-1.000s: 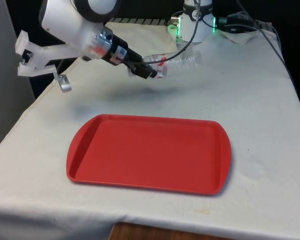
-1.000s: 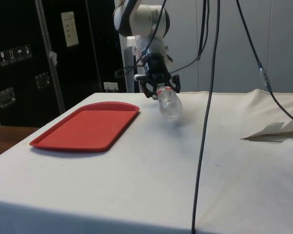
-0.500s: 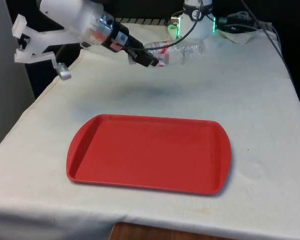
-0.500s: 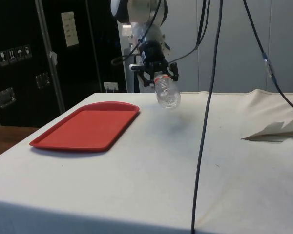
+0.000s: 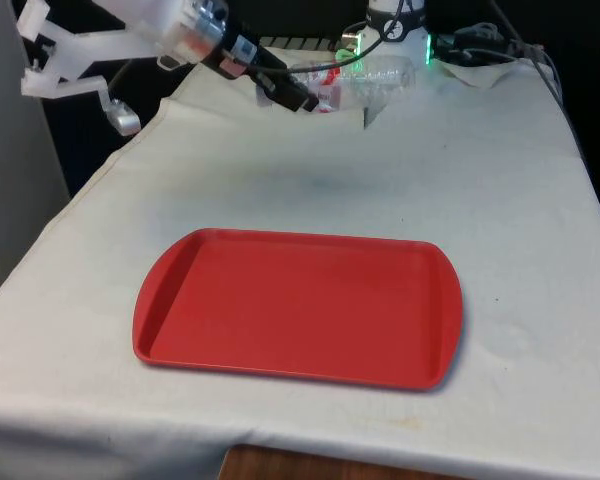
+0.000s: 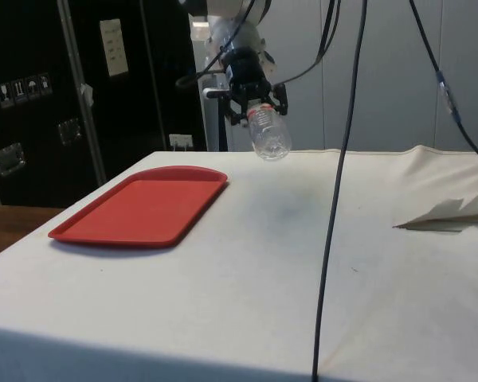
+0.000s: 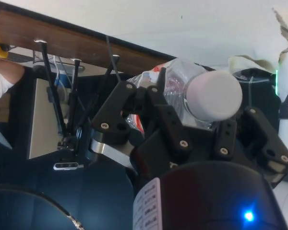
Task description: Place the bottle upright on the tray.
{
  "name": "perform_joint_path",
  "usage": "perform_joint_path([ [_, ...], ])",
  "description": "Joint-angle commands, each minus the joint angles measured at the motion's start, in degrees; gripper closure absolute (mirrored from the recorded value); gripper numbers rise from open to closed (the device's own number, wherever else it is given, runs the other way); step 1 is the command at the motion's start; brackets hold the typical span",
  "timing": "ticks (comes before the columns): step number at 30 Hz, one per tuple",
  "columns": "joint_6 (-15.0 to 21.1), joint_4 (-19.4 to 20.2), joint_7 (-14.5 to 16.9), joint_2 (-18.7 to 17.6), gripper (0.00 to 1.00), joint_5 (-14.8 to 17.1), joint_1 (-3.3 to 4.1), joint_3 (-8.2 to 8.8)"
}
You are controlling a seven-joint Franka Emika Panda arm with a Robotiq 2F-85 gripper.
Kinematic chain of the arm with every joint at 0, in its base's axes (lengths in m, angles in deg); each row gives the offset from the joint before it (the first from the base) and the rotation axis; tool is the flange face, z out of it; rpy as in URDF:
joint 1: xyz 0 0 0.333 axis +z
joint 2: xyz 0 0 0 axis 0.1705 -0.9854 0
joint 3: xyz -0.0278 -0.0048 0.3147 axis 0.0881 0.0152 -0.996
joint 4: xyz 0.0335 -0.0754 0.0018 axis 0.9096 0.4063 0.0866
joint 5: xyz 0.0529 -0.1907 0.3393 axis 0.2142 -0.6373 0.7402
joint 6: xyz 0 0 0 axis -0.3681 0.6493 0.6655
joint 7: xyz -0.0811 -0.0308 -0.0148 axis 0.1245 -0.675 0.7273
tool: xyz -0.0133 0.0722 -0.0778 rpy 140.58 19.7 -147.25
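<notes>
- End effector (image 5: 302, 98) grips the bottle (image 5: 365, 80) near its cap, holding it lying sideways, high above the bench (image 5: 500, 180).
- Tray (image 5: 300, 306), red, lies nearer on the bench, nothing on it.
- Bottle hangs beyond the tray's far edge, well apart.

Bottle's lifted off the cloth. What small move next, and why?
Probably swing the hand toward the red tray while tilting the clear plastic bottle toward upright. The bottle hangs gripped near its neck, lying roughly sideways in the air, high above the table and beyond the tray's far edge.
</notes>
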Motion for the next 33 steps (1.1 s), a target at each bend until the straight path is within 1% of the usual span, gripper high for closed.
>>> perform_joint_path([
  [1, 0.2, 0.2, -0.5, 0.7, 0.69, -0.5, 0.52, 0.34],
  [2, 0.2, 0.2, -0.5, 0.7, 0.69, -0.5, 0.52, 0.34],
  [3, 0.0, 0.0, -0.2, 0.3, 0.69, -0.2, 0.06, 0.0],
  [4, 0.3, 0.2, -0.9, 1.2, 0.69, -0.8, 0.63, 0.34],
  [9, 0.6, 0.2, -1.3, 1.8, 0.69, -1.7, 0.97, 0.23],
  [12, 0.6, 0.2, -1.3, 1.8, 0.69, -1.8, 0.97, 0.17],
  [14, 0.1, 0.0, -1.2, 1.6, 0.69, -1.8, 0.74, 0.0],
  [15, 0.4, 0.1, -1.3, 1.7, 0.69, -1.8, 0.86, 0.11],
  [30, 0.1, 0.0, -1.2, 1.5, 0.69, -1.8, 0.74, 0.0],
  [33, 1.4, 0.1, -1.2, 1.5, 0.69, -1.8, 0.97, 0.17],
])
